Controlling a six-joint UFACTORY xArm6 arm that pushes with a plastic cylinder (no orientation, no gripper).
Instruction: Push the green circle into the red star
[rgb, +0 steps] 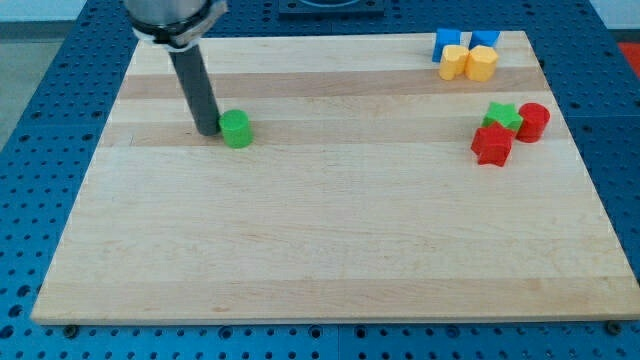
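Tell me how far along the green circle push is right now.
Done: my tip sits right at the green circle, on its side toward the view's left. In hand: the push toward the view's right. Left: nearly the whole run, since the red star lies far off at the view's right, beside the green star and red cylinder.

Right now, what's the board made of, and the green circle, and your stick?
The board looks like pale wood: grain lines and joined planks show, matte finish. The green circle seems painted wood or plastic, an even colour; I can't tell which. My tip, touching its left side, looks like dark, smooth metal or plastic.
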